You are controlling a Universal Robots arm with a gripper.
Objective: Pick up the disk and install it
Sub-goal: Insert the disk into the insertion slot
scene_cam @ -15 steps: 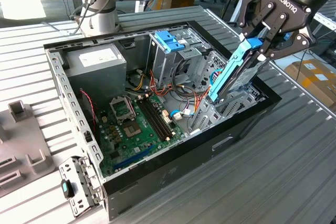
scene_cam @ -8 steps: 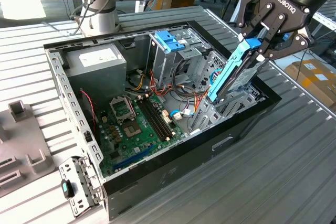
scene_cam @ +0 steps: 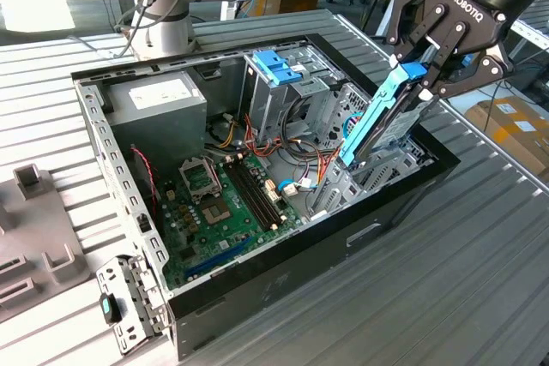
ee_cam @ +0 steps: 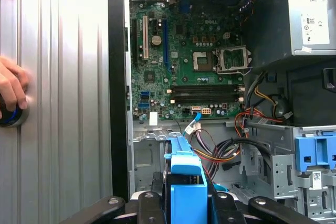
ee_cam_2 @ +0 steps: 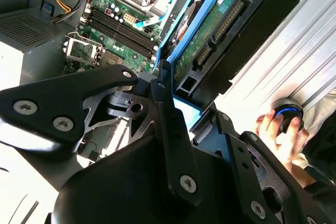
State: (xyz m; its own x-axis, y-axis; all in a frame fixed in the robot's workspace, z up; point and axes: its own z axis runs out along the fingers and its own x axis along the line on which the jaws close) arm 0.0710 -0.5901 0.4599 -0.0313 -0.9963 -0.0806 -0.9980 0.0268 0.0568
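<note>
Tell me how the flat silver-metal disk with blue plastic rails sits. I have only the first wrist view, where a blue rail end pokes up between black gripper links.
Observer: In the exterior view the disk is steeply tilted, with its upper end clamped in the black gripper.
Operator: Where is its lower end?
Observer: Down inside the open black computer case, close to the wall at the exterior view's right. I cannot tell whether it is seated.
Operator: Which face can you see?
Observer: The second wrist view shows the disk from its green circuit-board side, with the connector row along one edge.
</note>
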